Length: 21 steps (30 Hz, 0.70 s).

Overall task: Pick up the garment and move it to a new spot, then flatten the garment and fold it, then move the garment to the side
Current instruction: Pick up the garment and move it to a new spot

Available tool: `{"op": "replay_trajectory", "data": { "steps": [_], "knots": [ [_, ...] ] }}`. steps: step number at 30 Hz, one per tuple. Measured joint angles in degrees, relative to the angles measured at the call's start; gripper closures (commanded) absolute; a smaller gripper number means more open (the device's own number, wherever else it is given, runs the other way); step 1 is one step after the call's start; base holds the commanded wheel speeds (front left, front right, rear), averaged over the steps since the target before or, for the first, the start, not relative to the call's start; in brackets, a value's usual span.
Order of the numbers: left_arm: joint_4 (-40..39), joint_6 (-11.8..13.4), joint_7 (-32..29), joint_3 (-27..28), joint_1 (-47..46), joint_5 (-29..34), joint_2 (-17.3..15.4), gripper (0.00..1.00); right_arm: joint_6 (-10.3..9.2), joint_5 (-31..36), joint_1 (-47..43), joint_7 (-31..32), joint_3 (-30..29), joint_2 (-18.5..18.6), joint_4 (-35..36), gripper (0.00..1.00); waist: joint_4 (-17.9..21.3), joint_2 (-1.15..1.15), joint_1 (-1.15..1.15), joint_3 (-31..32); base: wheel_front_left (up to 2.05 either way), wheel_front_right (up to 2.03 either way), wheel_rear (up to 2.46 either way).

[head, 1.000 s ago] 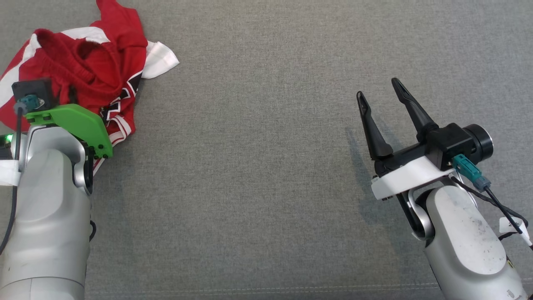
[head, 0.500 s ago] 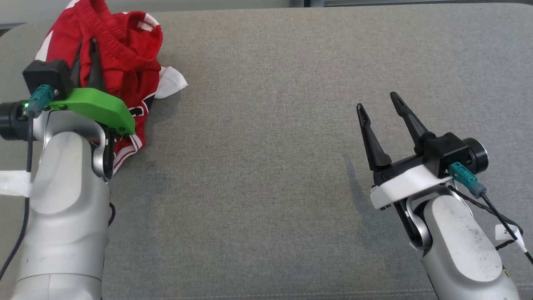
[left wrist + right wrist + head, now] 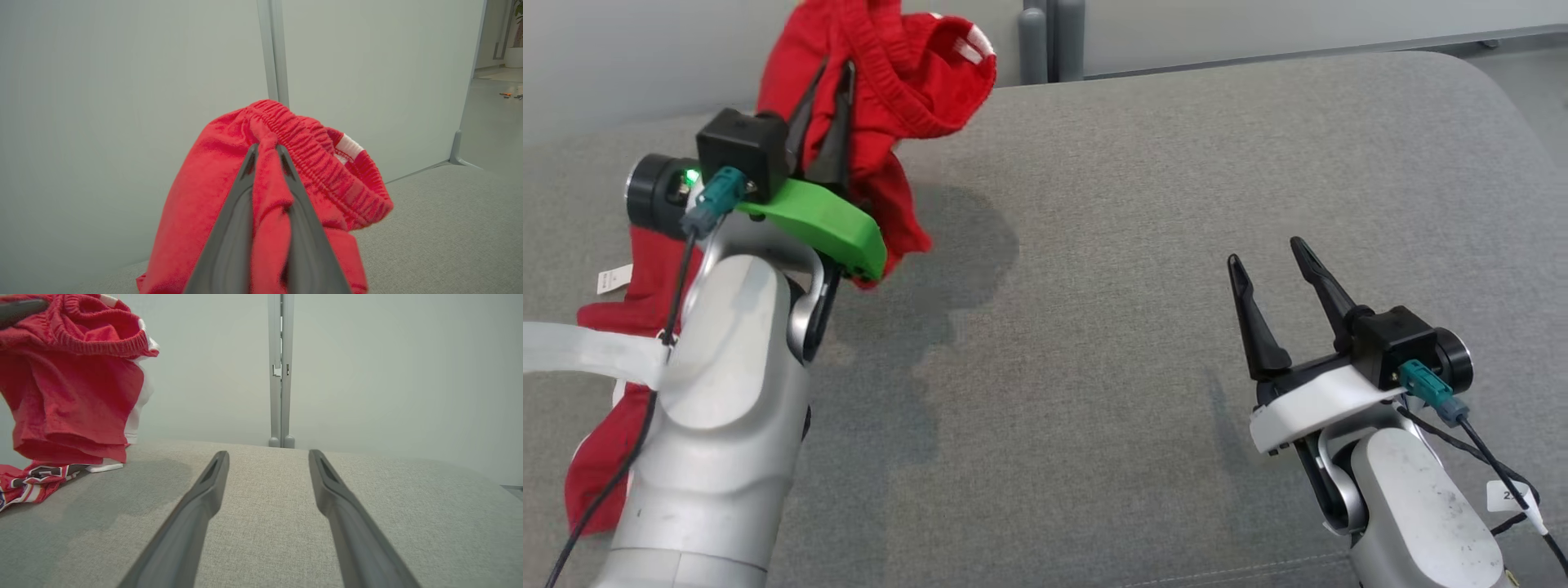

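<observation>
The garment (image 3: pixel 907 73) is a pair of red shorts with white panels and an elastic waistband. My left gripper (image 3: pixel 833 77) is shut on a fold near that waistband and holds it up at the far left; in the left wrist view the red cloth (image 3: pixel 229 196) is pinched between the fingers (image 3: pixel 241 196). Another red garment lies on the grey surface. My right gripper (image 3: pixel 1266 249) hovers open at the right, nothing between its fingers (image 3: pixel 204 494), well apart from the garment (image 3: pixel 73 388).
The work surface is a grey fabric cushion (image 3: pixel 1143 204) with a rounded far right corner. Behind it stands a pale wall with a grey vertical post (image 3: pixel 1049 41). A shadow of the garment lies on the cushion (image 3: pixel 964 237).
My left gripper has lifted the garment off the cushion and carried it up and to the right. The head camera has tilted up, bringing the wall into view. The right gripper stays open.
</observation>
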State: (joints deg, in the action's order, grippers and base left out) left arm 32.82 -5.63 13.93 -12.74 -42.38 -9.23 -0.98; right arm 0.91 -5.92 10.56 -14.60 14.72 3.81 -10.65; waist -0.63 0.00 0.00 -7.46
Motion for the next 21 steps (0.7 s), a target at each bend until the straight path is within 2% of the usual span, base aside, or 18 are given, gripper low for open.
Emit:
{"op": "replay_trajectory", "data": {
  "steps": [5, 8, 15, 21],
  "knots": [
    [0.22, -0.4, -0.35, -5.06, 4.49, -0.92, -0.03, 1.0, 0.02, -0.2, -0.62, 0.0, 0.74, -0.15, 0.09, 0.0, 3.27, 0.0, 0.0, 0.92, 0.0, 0.0, 0.0],
    [0.55, -0.43, -0.86, -9.64, 7.7, -3.64, -0.22, 1.0, 0.11, -0.21, -0.62, 0.0, 1.21, -0.21, 0.15, 0.0, 5.42, 0.0, 0.0, 1.1, 0.0, 0.0, 0.0],
    [-0.03, -0.32, -0.8, -18.2, 11.14, -6.57, -0.55, 1.0, 1.05, -0.3, -0.58, 0.0, 2.79, -0.29, 0.36, 0.0, 11.37, 0.0, 0.0, 0.43, 0.0, 0.0, 0.0],
    [0.56, 2.24, -0.76, -20.29, 11.66, -8.28, -0.66, 1.0, 1.6, -0.46, -0.37, 0.0, 4.22, -0.34, 0.48, 0.0, 15.73, 0.0, 0.0, -0.73, 0.0, 0.0, 0.0]
  ]
}}
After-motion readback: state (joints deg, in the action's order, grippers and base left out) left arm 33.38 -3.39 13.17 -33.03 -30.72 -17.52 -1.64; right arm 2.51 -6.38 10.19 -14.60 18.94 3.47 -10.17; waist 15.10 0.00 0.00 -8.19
